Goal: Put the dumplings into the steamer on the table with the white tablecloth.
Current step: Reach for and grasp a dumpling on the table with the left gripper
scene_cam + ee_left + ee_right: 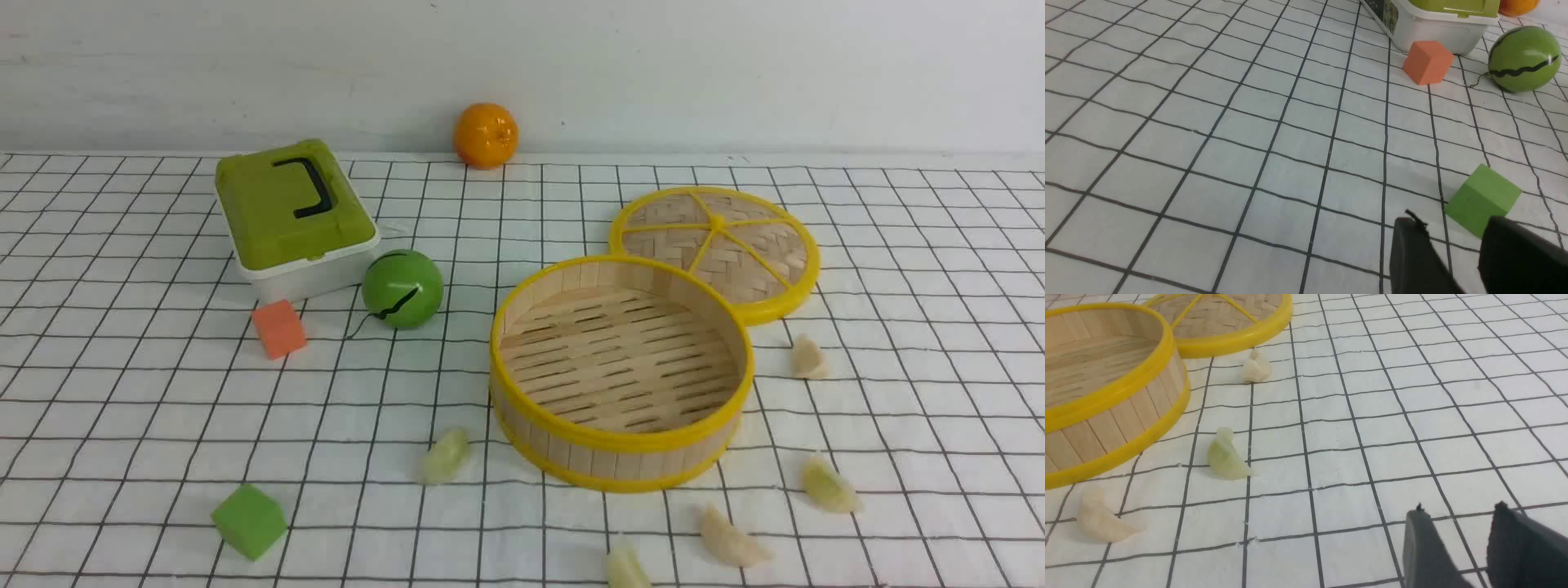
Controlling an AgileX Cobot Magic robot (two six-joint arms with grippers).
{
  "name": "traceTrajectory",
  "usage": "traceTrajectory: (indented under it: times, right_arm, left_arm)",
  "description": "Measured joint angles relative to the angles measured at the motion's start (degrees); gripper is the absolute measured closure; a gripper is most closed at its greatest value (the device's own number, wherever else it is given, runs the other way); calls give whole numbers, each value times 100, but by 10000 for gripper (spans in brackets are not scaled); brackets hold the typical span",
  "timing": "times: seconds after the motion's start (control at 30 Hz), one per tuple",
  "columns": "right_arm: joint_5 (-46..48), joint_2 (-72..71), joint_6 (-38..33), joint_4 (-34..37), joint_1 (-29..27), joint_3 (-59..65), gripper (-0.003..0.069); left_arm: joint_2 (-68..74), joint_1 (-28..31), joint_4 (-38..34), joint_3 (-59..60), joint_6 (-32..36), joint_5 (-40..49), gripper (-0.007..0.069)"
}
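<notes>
- Five dumplings (731,539) lie loose on the white tablecloth (122,408) and none is in the steamer (588,461). A pale green dumpling (446,455) sits near its front left and a cream dumpling (808,357) to its right. The other three lie in front and to the right.
- The steamer stands upright, its slatted floor bare. The task looks unstarted.
- The lid (714,249) lies flat close behind the steamer. Whether they touch I cannot tell.
- The right gripper (1459,510) hovers over bare cloth near the right-hand dumplings, jaws partly apart and holding nothing.
- The left gripper (1451,222) is also partly apart and holding nothing, well above and in front of the green cube (1482,200).
- Risk: the dumplings are small and look slick, so an off-centre pinch could squirt one away or snag the cloth.
- Risk: the left gripper could pick up the green cube by mistake.
- Risk: a low carry could clip the steamer's rim and shove the light basket.
</notes>
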Motion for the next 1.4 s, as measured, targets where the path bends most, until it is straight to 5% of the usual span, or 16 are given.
traceTrajectory:
  times: [1.4]
  right_arm:
    - [-5, 0, 0, -488, 0, 0, 422]
  left_arm:
    - [0, 0, 0, 0, 0, 0, 386]
